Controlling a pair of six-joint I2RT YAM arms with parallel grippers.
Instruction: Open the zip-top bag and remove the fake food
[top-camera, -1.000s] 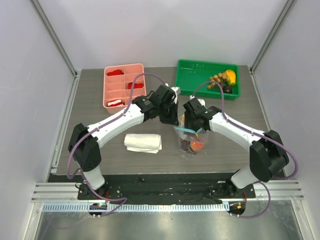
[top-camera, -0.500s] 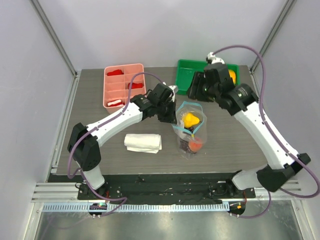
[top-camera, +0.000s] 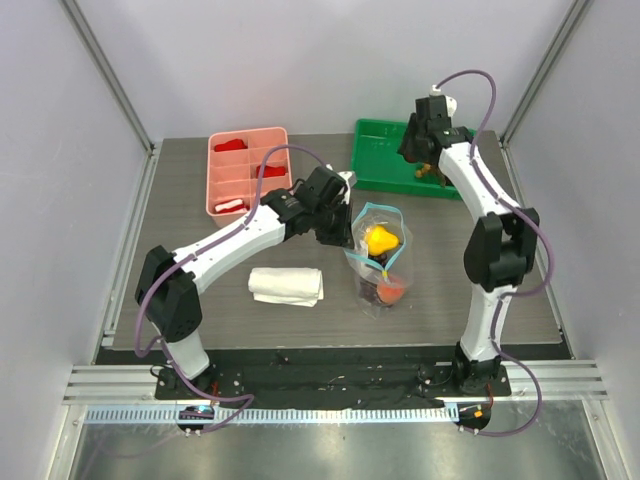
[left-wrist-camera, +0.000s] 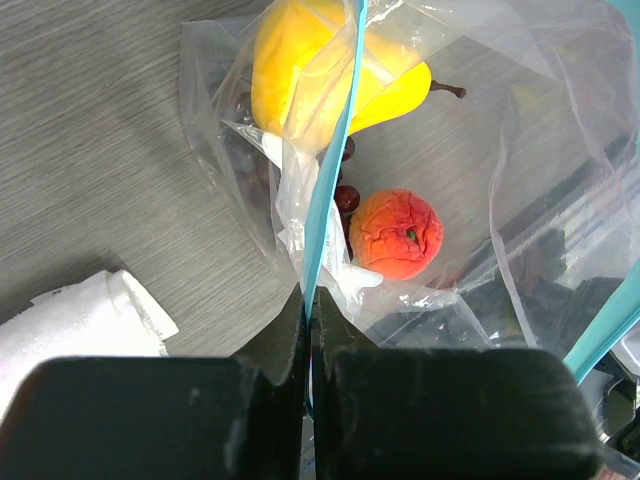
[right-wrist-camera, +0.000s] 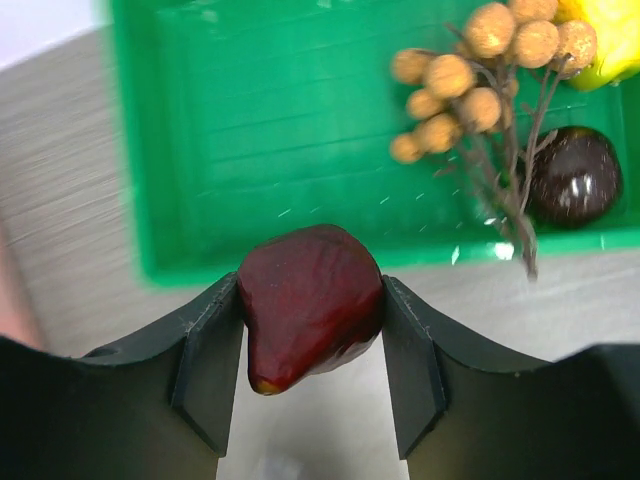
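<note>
Right wrist cam: right gripper (right-wrist-camera: 312, 330) squeezes a dark red fruit (right-wrist-camera: 305, 290) over the green tray (right-wrist-camera: 250, 130)'s near rim, bare floor just beyond; left wrist cam: left gripper (left-wrist-camera: 308, 312) pinched tight on the zip-top bag (left-wrist-camera: 300, 190).

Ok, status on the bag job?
Left pincer shut on zip-top bag rim, mouth open. Right pincer gripping dark red fruit at green tray edge. Yellow fruit, orange fruit in bag. Nothing blocking.

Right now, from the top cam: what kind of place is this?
Probably a lab robot test cell: plain white walls around a small table, left arm and right arm bolted at its near edge, fake food as props.
</note>
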